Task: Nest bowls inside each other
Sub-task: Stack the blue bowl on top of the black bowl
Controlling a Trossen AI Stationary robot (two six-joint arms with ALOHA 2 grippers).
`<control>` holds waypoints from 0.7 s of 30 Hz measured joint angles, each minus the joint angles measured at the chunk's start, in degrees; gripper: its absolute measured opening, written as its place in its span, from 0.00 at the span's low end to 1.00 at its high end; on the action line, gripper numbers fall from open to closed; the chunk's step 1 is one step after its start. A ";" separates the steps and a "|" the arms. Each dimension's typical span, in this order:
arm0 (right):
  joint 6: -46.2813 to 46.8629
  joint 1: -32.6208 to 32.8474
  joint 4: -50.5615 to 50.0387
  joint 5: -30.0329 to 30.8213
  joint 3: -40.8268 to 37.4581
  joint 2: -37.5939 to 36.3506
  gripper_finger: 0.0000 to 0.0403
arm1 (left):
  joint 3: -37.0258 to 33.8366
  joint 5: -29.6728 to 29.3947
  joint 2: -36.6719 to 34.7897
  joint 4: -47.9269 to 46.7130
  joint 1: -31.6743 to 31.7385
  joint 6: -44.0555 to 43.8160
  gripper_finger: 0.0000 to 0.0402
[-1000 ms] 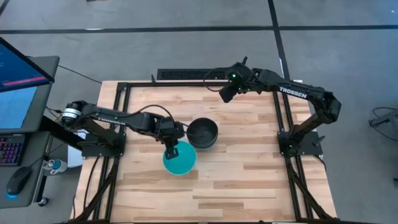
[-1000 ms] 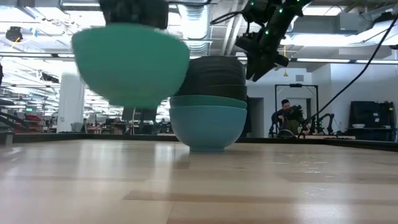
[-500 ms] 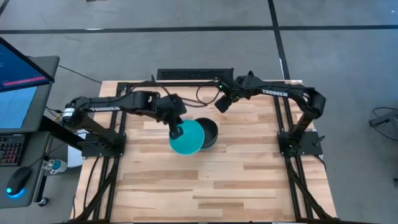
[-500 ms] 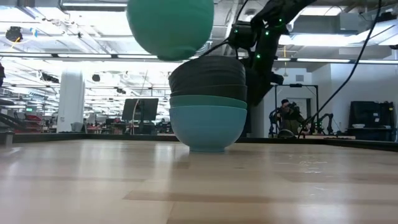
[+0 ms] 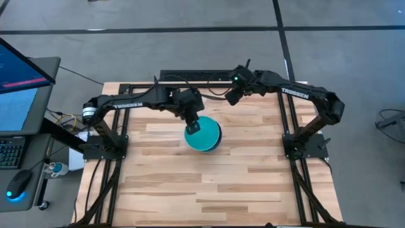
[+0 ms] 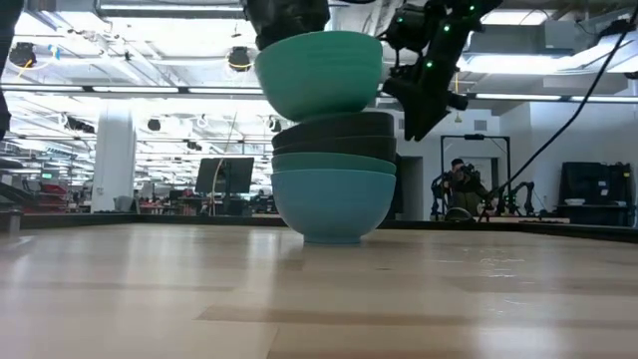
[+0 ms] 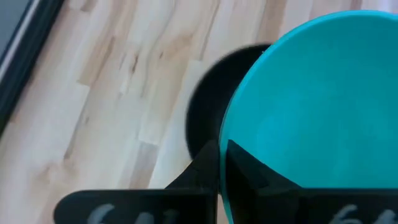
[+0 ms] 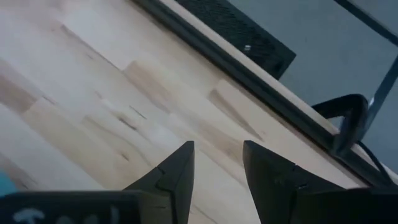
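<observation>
A stack of bowls [image 5: 214, 134] stands at the table's middle: a blue one [image 6: 333, 207] at the bottom, a teal-green one [image 6: 333, 162] in it, black ones [image 6: 335, 133] on top. My left gripper [image 5: 193, 126] is shut on a cyan bowl [image 5: 204, 137] and holds it right over the stack. The cyan bowl's base [image 6: 321, 110] is level with the top black rim; whether they touch, I cannot tell. My right gripper [image 5: 231, 99] hangs open above the table, far-right of the stack, touching nothing. My left gripper holds the cyan bowl by its rim [image 7: 222, 134] on the side toward the table's far-left. One finger [image 7: 249, 171] is inside the bowl and one finger [image 7: 204, 167] outside, coming from above. The bowl [image 6: 319, 75] sits upright over the black bowls.
A black metal frame [image 5: 286, 114] runs along the table's sides and far edge. A monitor [image 5: 19, 76], keyboard and mouse [image 5: 19, 185] stand off the table's left. Bare wood [image 5: 209, 190] lies near the stack. A person [image 6: 459, 184] sits far back in the room.
My left gripper carried the cyan bowl up from the stack's near-left side, swung it toward the far-right until it was over the stack, then lowered it to the top black bowl. The stack stayed in place.
</observation>
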 joint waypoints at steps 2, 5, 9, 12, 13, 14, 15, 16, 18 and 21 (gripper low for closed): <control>-0.01 -0.57 -0.12 -0.04 0.00 -0.82 0.40 | 1.61 -0.02 1.20 -0.06 0.56 0.53 0.00; 0.00 -0.70 0.02 -0.07 0.00 -1.62 0.40 | 3.40 -0.05 2.43 0.12 1.38 0.71 0.00; -0.27 -0.92 0.09 -0.18 0.00 -1.58 0.40 | 4.35 -0.45 3.80 -0.44 1.81 0.60 0.00; -0.49 -0.92 0.22 -0.16 0.00 -1.58 0.40 | 4.26 -0.23 4.42 -1.05 1.61 0.25 0.00; -0.51 -0.92 0.32 -0.17 0.00 -1.58 0.40 | 4.26 -0.41 4.48 -1.49 1.36 0.26 0.00; -0.68 -0.92 0.39 -0.18 0.00 -1.58 0.40 | 4.34 -0.82 4.70 -1.06 1.11 0.25 0.00; -1.23 -0.92 0.41 -0.18 0.00 -1.58 0.40 | 4.37 -0.97 4.90 -0.87 1.02 0.17 0.00; -1.50 -0.92 0.50 -0.18 0.00 -1.58 0.40 | 4.32 -0.92 5.14 -1.55 0.99 0.15 0.00; -1.55 -0.96 0.61 -0.18 0.00 -1.58 0.40 | 4.26 -0.87 5.82 -2.48 0.91 0.12 0.00; -1.60 -0.99 0.63 -0.18 0.00 -1.58 0.40 | 4.28 -0.67 6.95 -2.80 0.66 -0.46 0.00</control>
